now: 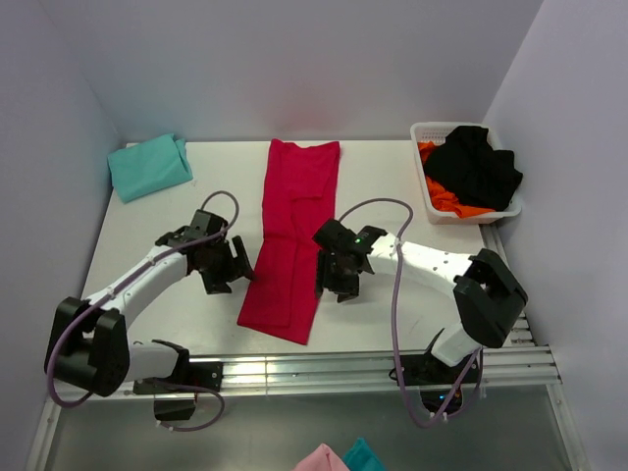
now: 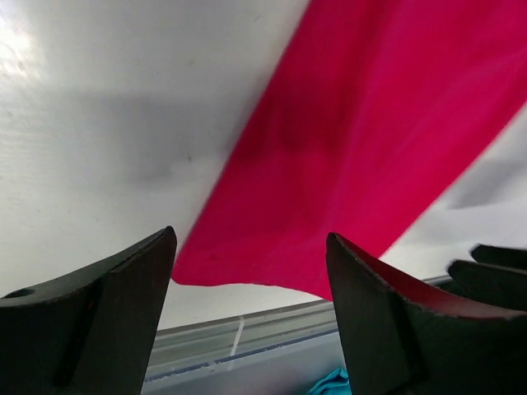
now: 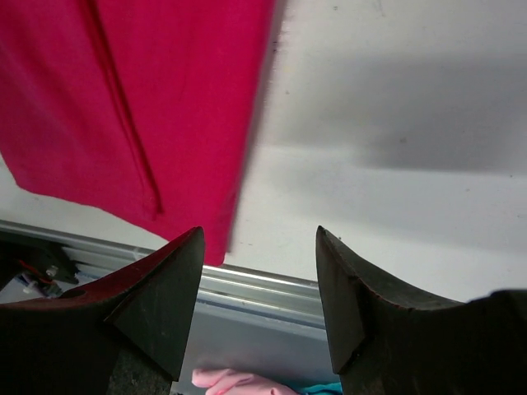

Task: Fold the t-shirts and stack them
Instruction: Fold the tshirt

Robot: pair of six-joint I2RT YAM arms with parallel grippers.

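The red shirt (image 1: 291,235) lies as a long strip running away from the arms, its near end between the left claw (image 1: 224,267) and right claw (image 1: 340,277), each just beside an edge, both wide open and empty (teal shirt (image 1: 149,165) sits folded far left)

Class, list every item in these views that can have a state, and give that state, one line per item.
red t-shirt: folded into a long strip, flat on the table
teal t-shirt: loosely folded, at the far left corner
basket: holds black and orange clothes
left end effector: open, empty
right end effector: open, empty
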